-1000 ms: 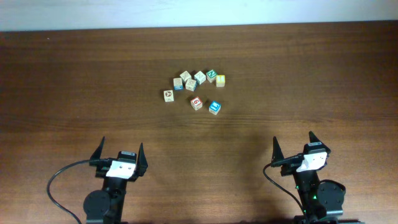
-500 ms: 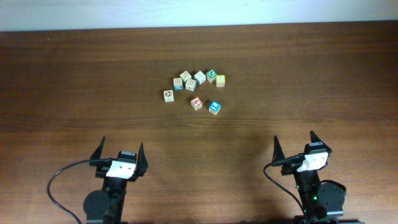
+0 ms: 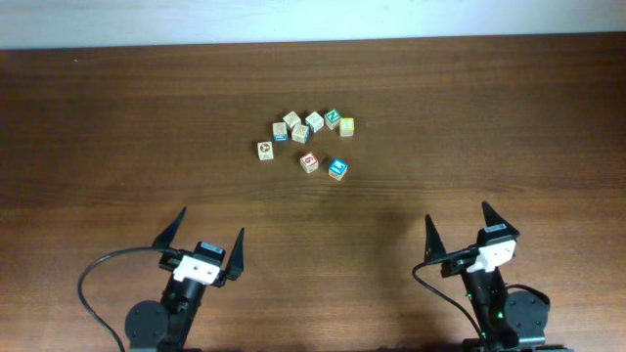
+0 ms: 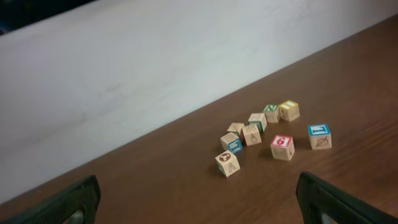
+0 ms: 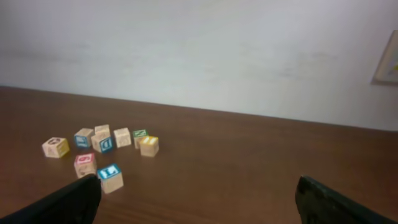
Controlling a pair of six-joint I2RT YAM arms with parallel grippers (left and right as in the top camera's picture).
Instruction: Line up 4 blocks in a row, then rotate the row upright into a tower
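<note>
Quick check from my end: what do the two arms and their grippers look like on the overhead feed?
They match. The left gripper and right gripper each have two black, tapered, pointed fingers on a white housing with small dark markings, above a round black base. A black cable curls beside each arm. The right base shows small green lights.
</note>
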